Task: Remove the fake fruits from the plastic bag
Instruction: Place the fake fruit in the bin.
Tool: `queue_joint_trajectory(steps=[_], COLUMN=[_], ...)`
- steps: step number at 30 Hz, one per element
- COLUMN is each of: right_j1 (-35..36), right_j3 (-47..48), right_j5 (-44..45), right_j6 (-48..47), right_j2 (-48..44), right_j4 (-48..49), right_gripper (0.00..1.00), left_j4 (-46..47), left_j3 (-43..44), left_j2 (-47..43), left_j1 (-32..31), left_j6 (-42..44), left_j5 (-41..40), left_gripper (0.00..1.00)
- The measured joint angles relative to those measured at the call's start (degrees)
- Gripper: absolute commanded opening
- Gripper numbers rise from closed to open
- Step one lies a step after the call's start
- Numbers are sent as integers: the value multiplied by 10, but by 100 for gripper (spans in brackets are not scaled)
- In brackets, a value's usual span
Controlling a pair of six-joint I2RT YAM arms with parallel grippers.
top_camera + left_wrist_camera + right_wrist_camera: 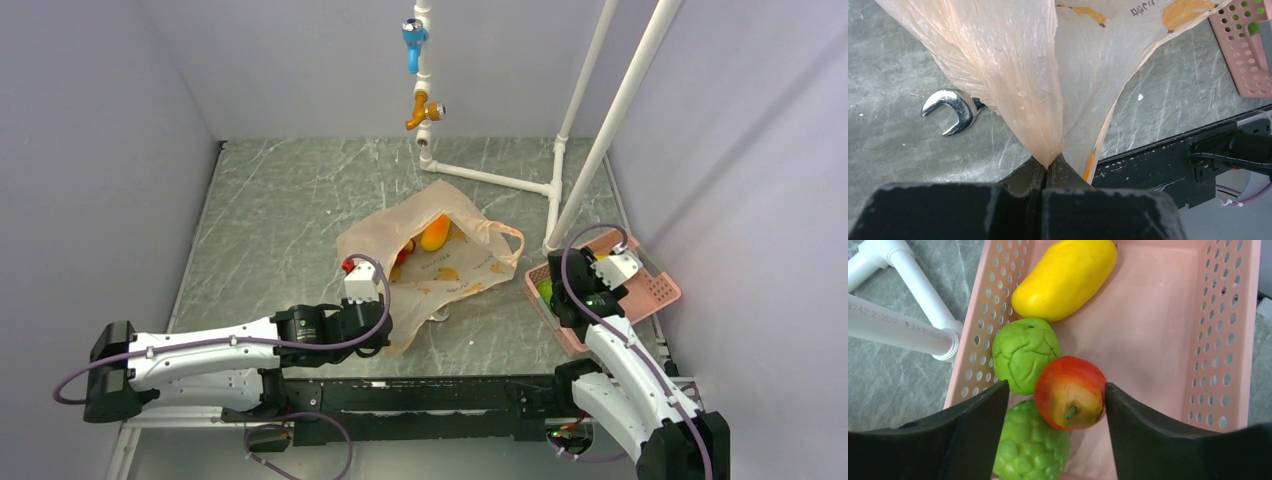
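Note:
The peach-orange plastic bag lies mid-table with an orange fruit and a red fruit showing through its mouth. My left gripper is shut on the bag's near corner, and the film rises stretched from the closed jaws. My right gripper is open over the pink basket. In the right wrist view a red-orange apple sits between the spread fingers, against the right finger. A yellow mango and two green fruits lie beside it.
A steel wrench lies on the table under the bag's near edge and also shows in the top view. A white pipe frame stands behind the bag and next to the basket. A small red thing shows by the left wrist.

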Motion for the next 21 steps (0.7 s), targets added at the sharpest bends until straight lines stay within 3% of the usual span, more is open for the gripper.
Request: queue_joint_trajectory(steps=[13,21], right_j1=[21,66], right_j3=[84,127], right_j5=[-12,-54], right_j6=[-26,-87], right_j2=[-27,-38], right_j4=[-37,-33], right_gripper=[93,90], left_j4=[8,7], left_j3=[0,2], left_j2=[8,14], left_j1=[0,0], left_j6=[11,12], left_j5=[0,0], left_gripper=[0,0])
